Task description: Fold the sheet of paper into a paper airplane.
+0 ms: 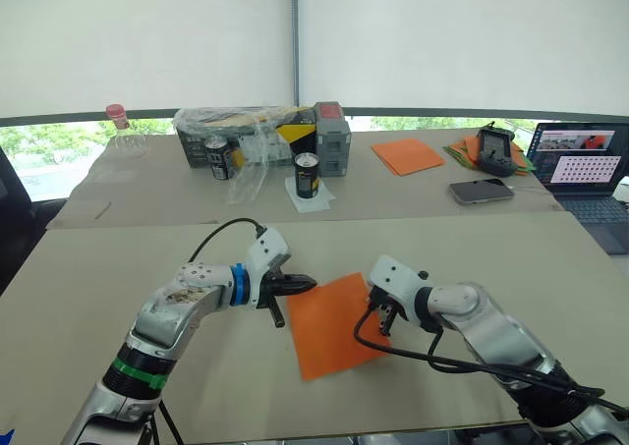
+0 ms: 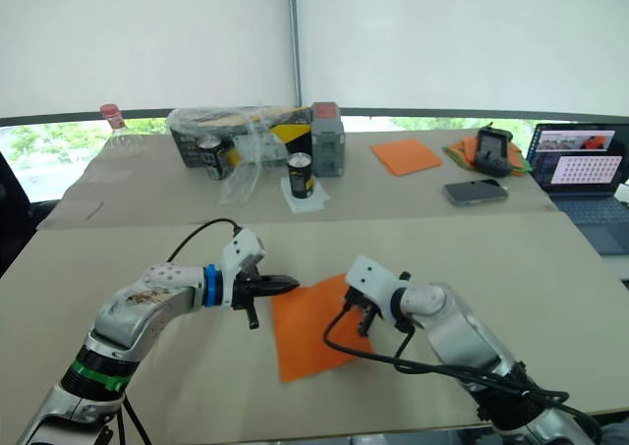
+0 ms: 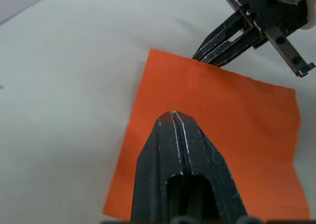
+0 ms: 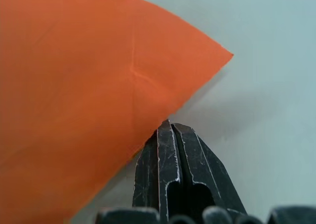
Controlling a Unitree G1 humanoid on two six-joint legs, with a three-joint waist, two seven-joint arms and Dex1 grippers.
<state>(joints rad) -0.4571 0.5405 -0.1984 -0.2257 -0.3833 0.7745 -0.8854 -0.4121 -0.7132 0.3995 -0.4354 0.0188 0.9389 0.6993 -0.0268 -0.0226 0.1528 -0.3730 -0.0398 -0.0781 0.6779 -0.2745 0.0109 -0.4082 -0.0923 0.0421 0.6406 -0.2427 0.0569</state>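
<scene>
Your sheet of paper [image 1: 332,323] lies flat on the table [image 1: 118,268] between the two tools; judge it feather-light, limp and quick to slide or crumple, so take it at a corner or edge while pinning it down. The left tool [image 1: 305,284] is pressed together over the sheet's edge, and the right tool [image 1: 383,320] is pressed together at the opposite edge. You cannot tell whether either tip touches the paper, and only a faint crease shows.

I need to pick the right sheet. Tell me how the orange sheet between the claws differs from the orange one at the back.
The near sheet is bright orange; the far sheet is paler. The near sheet lies between the left claw and right claw, both shut; the far sheet lies apart, beside a paper pile. The near sheet looks bigger, being closer. Both lie flat and unfolded.
</scene>
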